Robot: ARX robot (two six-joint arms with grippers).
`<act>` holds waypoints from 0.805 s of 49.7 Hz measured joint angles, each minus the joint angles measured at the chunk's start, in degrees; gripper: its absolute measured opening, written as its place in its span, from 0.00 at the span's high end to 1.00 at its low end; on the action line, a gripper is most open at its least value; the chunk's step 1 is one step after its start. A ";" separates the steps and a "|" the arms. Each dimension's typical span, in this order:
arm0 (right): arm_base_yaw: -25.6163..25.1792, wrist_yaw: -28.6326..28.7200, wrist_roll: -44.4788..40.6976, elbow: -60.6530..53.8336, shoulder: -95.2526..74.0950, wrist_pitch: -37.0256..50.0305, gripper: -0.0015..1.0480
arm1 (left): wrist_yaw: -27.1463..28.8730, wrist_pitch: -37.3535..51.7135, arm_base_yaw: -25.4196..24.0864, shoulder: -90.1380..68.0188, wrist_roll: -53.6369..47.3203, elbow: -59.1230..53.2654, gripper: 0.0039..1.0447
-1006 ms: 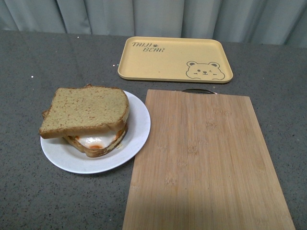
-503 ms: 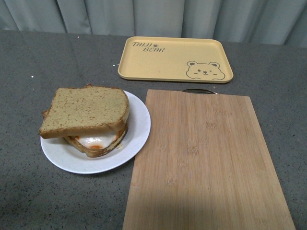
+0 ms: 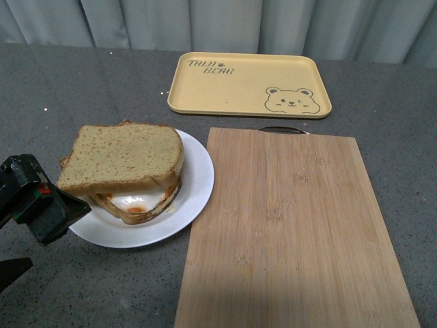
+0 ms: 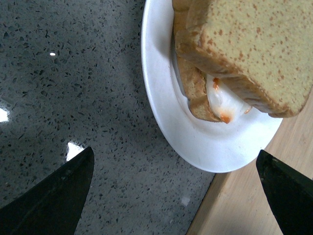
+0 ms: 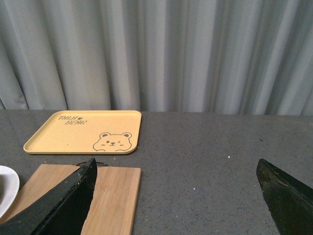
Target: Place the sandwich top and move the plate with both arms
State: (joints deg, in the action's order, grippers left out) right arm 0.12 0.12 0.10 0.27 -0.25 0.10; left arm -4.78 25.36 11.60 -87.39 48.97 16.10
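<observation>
Resting atop egg-bearing slice (image 3: 134, 200) on round white shallow plate (image 3: 199, 179): plain tan-brown bread top (image 3: 123, 157) | judging plate stiff, slick, breakable; gripping bare rim | black left gripper (image 4: 173, 196) gaping by that rim | black right gripper (image 5: 175, 200) gaping, well apart

- Bare counter (image 3: 102, 287) lies open in front of the plate (image 3: 196, 184) and behind it, up to the yellow tray (image 3: 232, 85).
- The left gripper (image 4: 175, 152), jaws wide, occupies the plate's left rim.
- The wooden board (image 3: 293, 232) lies tight against the plate's right rim, no gap.
- The sandwich top (image 3: 123, 157) reaches the left rim; bare rim shows right and front.
</observation>
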 joint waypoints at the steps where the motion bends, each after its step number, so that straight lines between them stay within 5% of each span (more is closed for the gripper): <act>1: 0.00 0.00 0.00 0.00 0.00 0.00 0.09 | 0.04 0.42 0.04 -0.79 0.48 0.28 0.06; 23: 0.00 0.00 0.00 -0.02 0.00 0.00 0.09 | 1.33 5.90 1.53 -14.27 5.31 5.95 0.06; 40: 0.00 -0.02 0.00 0.00 0.00 0.00 0.09 | 1.75 8.07 2.03 -21.73 9.22 10.14 0.61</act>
State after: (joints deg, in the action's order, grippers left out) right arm 0.12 0.10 0.10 0.27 -0.25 0.10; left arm -3.03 33.43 13.63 -109.12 58.19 26.24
